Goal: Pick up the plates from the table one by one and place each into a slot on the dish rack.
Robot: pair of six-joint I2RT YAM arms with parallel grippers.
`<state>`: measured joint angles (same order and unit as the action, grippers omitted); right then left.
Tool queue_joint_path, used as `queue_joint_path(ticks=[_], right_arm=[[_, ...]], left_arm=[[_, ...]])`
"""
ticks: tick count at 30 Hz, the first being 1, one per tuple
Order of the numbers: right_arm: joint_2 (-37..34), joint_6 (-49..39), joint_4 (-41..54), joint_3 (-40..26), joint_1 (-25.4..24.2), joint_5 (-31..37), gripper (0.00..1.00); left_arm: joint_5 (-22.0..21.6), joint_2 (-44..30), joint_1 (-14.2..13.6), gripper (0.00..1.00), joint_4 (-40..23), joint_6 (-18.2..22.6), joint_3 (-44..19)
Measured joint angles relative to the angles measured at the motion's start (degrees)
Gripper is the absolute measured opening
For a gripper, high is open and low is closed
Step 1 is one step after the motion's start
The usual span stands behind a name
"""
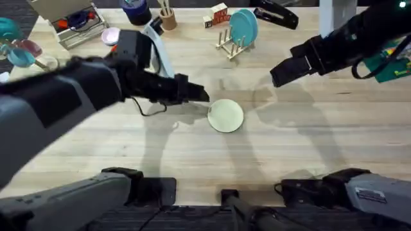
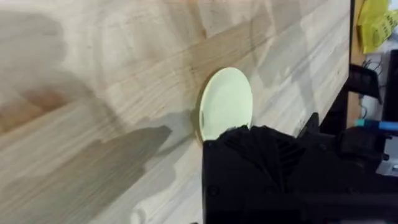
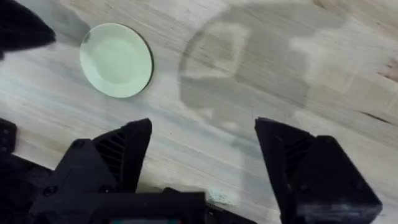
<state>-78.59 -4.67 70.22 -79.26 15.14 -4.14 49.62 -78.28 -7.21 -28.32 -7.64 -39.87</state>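
The cream-yellow plate lies flat on the table, near its middle. My left gripper hovers just left of that plate, above the wood; the left wrist view has the plate close beyond the gripper's black body. Farther right and back, my right gripper hangs open and empty over bare wood, and its wrist view shows the plate well off to one side of the gripper. The turquoise plate stands upright in the dish rack at the back.
Along the back edge are a tray of items, a pink dish, a cup with sticks, small blocks and a black tool. Green packaging sits at the far right.
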Motion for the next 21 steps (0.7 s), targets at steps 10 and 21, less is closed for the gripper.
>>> queue_joint_path(ticks=[10,21], right_arm=[[0.00,0.00,0.00,0.00,0.00,0.00,0.996],[0.00,0.00,-0.02,0.00,0.00,0.01,0.996]], left_arm=[[-1.33,0.72,-8.69,0.043,14.54,-12.38,8.93],[-2.68,0.71,-8.74,0.043,17.75,-14.00,12.30]])
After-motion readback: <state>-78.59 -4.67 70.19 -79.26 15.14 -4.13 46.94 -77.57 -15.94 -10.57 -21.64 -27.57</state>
